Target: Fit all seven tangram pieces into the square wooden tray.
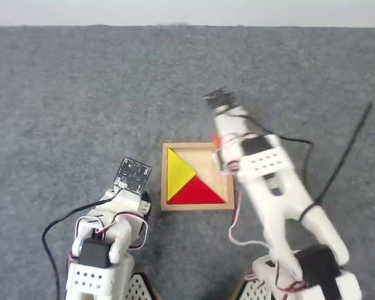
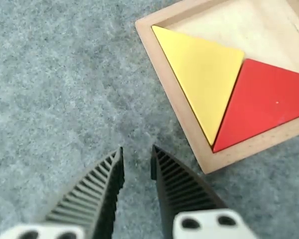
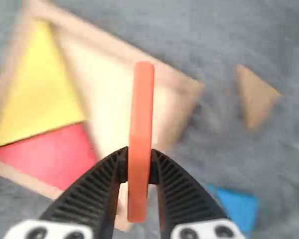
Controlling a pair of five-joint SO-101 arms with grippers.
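Clamped edge-on in right gripper (image 3: 138, 167): orange piece (image 3: 141, 114), above bare half of wooden tray (image 3: 114, 84). Narrowly parted, empty: left gripper (image 2: 137, 162), beside tray rim.

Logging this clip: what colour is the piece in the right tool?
Orange piece, clearest in the right wrist view.

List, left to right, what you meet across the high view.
left arm → yellow triangle → red triangle → orange piece
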